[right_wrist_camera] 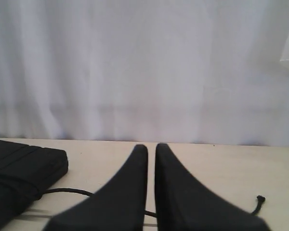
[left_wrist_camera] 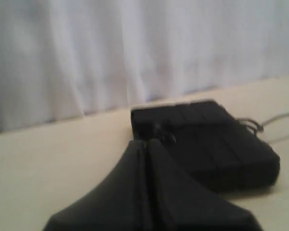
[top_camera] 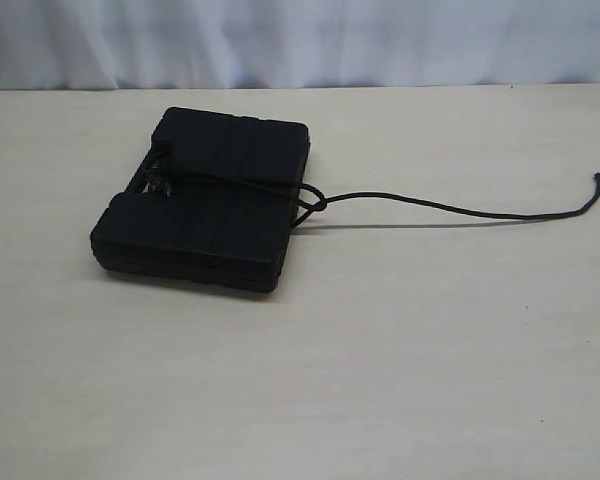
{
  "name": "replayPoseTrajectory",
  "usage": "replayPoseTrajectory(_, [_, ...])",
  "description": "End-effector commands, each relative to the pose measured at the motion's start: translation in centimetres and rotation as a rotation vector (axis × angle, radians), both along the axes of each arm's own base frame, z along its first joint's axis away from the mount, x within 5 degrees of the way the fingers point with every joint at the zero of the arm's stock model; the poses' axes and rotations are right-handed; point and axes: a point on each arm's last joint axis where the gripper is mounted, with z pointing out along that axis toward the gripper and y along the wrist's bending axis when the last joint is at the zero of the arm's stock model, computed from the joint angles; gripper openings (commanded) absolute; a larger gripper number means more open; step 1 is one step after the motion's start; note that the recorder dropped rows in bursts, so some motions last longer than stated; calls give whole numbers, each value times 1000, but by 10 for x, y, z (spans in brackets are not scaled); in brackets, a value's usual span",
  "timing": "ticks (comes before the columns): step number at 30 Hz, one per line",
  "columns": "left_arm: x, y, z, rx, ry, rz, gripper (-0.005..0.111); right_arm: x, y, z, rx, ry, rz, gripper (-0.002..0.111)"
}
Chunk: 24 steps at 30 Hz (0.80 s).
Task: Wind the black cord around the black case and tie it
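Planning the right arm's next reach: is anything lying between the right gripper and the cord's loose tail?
Nothing visible does. In the right wrist view only bare table lies between the shut right gripper and the loose tail of the black cord; the black case sits at the cord's other end.

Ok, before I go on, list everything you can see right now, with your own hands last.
case: one, black, lying flat on the table, left of centre in the exterior view.
cord: one, black, running across the case's top to what looks like a knot at its right edge, with a loose tail trailing right along the table.
table: one, pale beige, under everything.
curtain: one, white, behind the far edge of the table.
left hand: one, black, shut and holding nothing, pointing towards the case, seen only in its wrist view.
right hand: one, black, shut and holding nothing, well short of the cord's tail, seen only in its wrist view.
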Motion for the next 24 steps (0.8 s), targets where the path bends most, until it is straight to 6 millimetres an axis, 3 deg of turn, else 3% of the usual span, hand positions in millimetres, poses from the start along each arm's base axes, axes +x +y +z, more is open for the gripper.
replayPoseTrajectory(1, [-3, -2, -11, -45, 117, -19, 0, -11, 1, 0, -124, -60, 15, 5])
replayPoseTrajectory(15, [-3, -2, -11, -45, 115, -19, 0, -15, 1, 3, -159, -105, 11, 5])
replayPoseTrajectory(24, [-3, -2, -11, -43, 117, -19, 0, -15, 2, 3, -280, -116, 3, 5])
